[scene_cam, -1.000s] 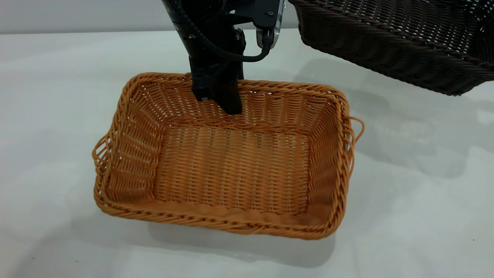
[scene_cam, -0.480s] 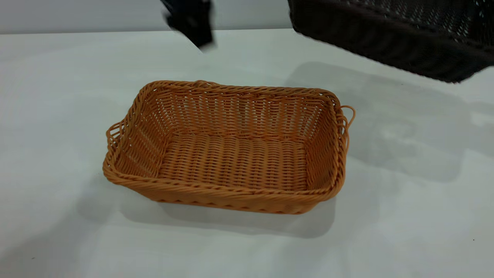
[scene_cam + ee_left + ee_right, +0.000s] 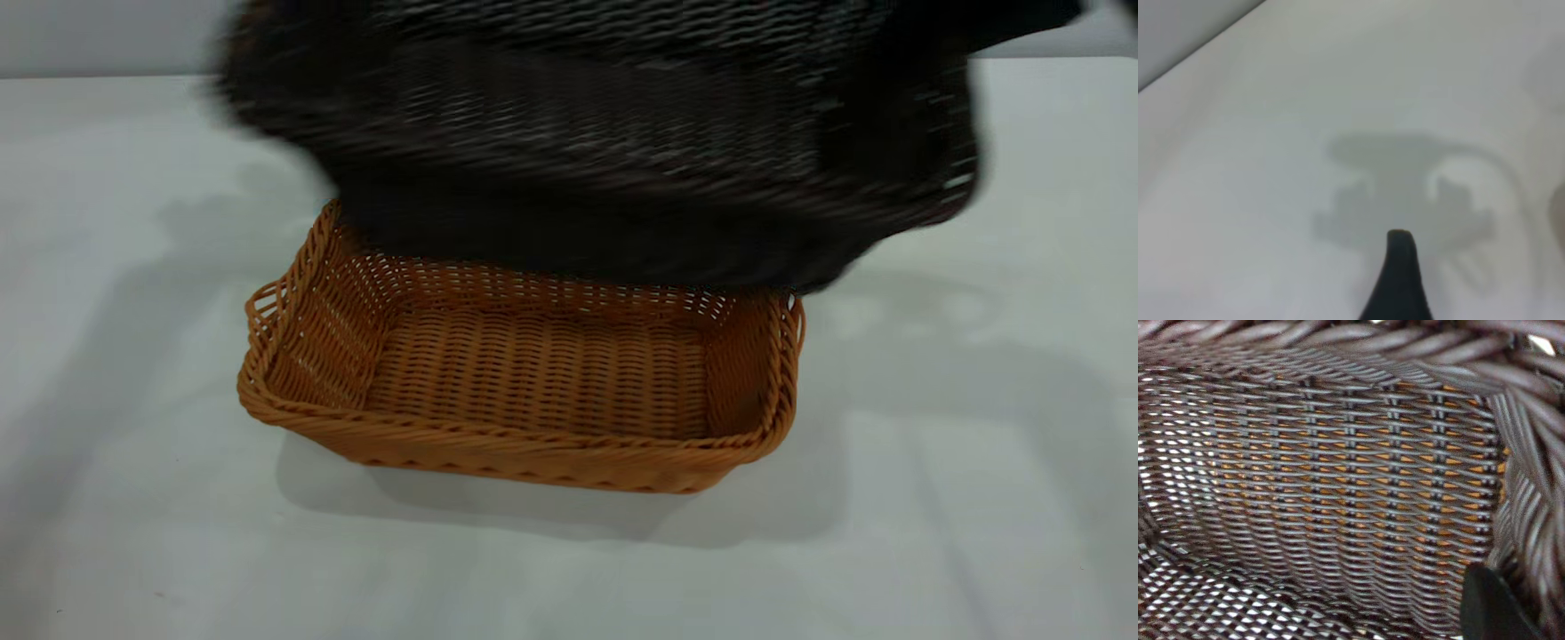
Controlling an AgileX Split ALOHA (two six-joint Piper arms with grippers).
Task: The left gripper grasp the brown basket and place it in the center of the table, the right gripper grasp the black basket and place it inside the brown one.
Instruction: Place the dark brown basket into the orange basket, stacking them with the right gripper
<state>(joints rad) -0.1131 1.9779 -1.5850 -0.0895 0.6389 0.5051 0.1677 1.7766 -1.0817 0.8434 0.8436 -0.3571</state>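
The brown basket point(image 3: 498, 444) stands empty and flat on the table point(image 3: 133, 516), near its middle. The black basket point(image 3: 605, 133) hangs in the air over the brown basket's far side, tilted, and hides its far rim. In the right wrist view my right gripper point(image 3: 1518, 607) is shut on the black basket's wall point(image 3: 1338, 487), with one finger point(image 3: 1488, 607) inside it; orange shows through the weave. My left gripper point(image 3: 1458, 280) is open and empty over bare table point(image 3: 1271, 133), out of the exterior view; only one finger point(image 3: 1399, 280) shows.
The table's far edge point(image 3: 107, 76) meets a grey wall. The black basket's shadow falls on the tabletop on both sides of the brown basket.
The left gripper let go of the brown basket, which dropped flat, and withdrew out of the exterior view. The black basket moved left from the far right to above the brown one.
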